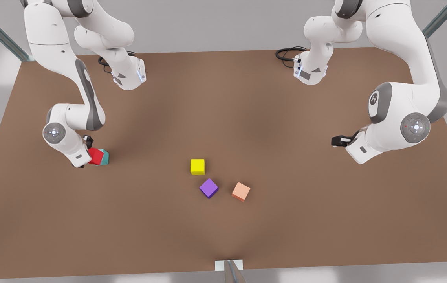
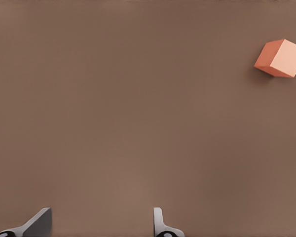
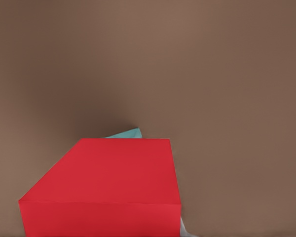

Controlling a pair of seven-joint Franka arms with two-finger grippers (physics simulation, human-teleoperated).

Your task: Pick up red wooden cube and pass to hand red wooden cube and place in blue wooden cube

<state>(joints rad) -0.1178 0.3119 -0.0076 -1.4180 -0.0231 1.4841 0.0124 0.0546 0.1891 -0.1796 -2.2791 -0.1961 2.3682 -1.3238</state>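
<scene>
Front view showed the right gripper [image 1: 86,151] grasping the red wooden cube [image 1: 96,156] atop the blue wooden cube [image 1: 105,157] near the table [image 1: 223,98] edge; left gripper [image 2: 101,224] hovered released

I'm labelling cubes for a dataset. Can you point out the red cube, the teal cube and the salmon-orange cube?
red wooden cube [image 1: 96,155]: front view, its top face.
blue wooden cube [image 1: 105,157]: front view, visible teal side.
salmon-orange cube [image 1: 241,191]: front view, top face.
</scene>
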